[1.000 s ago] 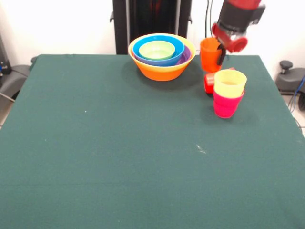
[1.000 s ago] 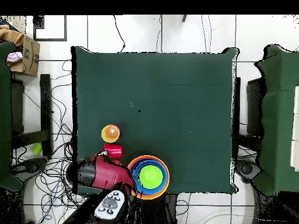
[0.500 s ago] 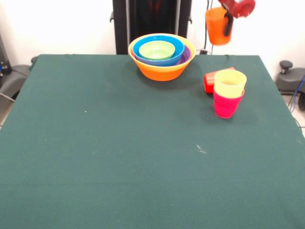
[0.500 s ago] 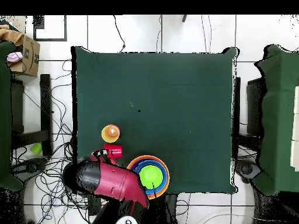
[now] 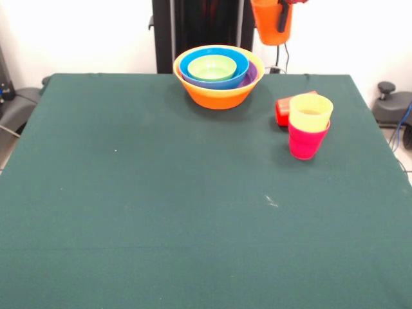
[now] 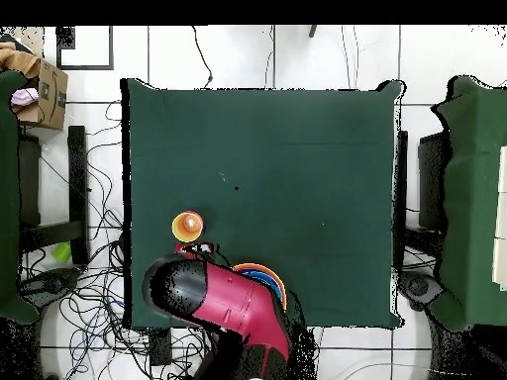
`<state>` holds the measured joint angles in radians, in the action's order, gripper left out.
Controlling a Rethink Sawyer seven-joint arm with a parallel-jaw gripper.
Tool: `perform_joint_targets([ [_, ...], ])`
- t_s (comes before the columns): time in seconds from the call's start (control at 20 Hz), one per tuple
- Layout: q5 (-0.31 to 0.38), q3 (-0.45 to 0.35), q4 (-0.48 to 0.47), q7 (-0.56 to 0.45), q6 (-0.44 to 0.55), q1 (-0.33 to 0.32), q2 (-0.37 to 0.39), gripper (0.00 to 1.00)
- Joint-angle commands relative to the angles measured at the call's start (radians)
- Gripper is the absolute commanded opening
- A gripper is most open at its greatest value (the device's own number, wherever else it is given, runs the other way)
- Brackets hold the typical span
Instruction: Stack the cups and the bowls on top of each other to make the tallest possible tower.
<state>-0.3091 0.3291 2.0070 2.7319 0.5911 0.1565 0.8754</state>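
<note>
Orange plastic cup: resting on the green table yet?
No, the orange plastic cup hangs in the gripper, above the green table.

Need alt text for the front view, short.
An orange cup hangs in the gripper at the top edge, above a green table and right of a nest of bowls. Farther right, a yellow cup sits in a pink cup beside a tipped red cup.

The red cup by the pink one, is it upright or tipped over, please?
Tipped over: the red cup lies on its side on the table, behind the yellow-in-pink stack.
</note>
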Motion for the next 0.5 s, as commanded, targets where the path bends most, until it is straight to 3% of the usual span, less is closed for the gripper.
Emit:
perform_joint_targets([
  [0.05, 0.076, -0.008, -0.235, 0.114, 0.140, 0.025, -0.154, 0.00],
  [0.5, 0.023, 0.024, -0.434, 0.216, 0.237, 0.068, -0.288, 0.00],
])
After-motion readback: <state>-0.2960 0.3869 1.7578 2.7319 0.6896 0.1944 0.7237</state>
